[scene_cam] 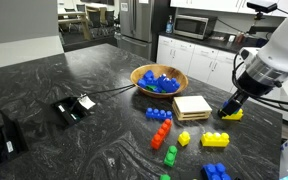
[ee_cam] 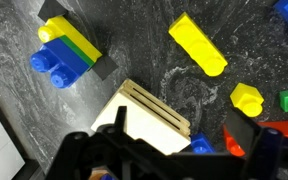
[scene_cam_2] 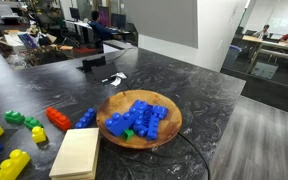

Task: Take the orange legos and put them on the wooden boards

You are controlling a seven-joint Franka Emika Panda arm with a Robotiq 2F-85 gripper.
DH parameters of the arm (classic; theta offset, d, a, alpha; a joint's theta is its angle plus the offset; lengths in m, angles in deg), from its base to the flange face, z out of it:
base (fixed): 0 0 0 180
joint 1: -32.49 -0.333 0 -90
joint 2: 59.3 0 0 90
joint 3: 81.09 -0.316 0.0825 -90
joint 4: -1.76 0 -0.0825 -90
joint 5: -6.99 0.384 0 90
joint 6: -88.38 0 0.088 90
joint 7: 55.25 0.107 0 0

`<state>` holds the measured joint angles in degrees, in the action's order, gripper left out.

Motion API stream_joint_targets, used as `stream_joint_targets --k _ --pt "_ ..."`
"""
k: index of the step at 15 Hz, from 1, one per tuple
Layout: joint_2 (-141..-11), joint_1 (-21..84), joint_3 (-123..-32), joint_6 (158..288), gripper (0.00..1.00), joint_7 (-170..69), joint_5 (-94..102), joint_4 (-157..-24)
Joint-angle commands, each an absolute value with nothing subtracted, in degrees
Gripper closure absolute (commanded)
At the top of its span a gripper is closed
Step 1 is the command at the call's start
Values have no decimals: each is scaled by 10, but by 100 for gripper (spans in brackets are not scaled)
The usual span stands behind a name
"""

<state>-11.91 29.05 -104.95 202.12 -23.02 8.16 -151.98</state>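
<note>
The orange legos (scene_cam: pixel 161 133) lie on the dark counter in front of the wooden boards (scene_cam: pixel 191 107), next to a blue brick (scene_cam: pixel 158 114). Both also show in an exterior view, the legos (scene_cam_2: pixel 58 119) left of the boards (scene_cam_2: pixel 76 153). My gripper (scene_cam: pixel 231 106) hovers beside the boards, near a yellow brick. In the wrist view the gripper (ee_cam: pixel 179 127) is open and empty. The boards (ee_cam: pixel 144 118) lie between its fingers. The orange legos (ee_cam: pixel 287 130) are partly hidden behind one finger.
A round wooden bowl (scene_cam: pixel 136 75) of blue bricks stands behind the boards. Loose yellow (scene_cam: pixel 215 140), green (scene_cam: pixel 171 155) and blue (scene_cam: pixel 216 172) bricks lie around. A black device with a cable (scene_cam: pixel 74 107) sits farther along the counter. The counter edge runs near the gripper.
</note>
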Motion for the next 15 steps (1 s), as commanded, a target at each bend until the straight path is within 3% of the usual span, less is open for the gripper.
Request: stream_joint_targets --k 1,11,15 --pt "-176 289 -1053 2015 0 -240 60 -1475" --pt "-404 272 -1045 2017 0 -220 73 -1332" --pt "-391 257 -1030 2023 0 -229 61 -1352"
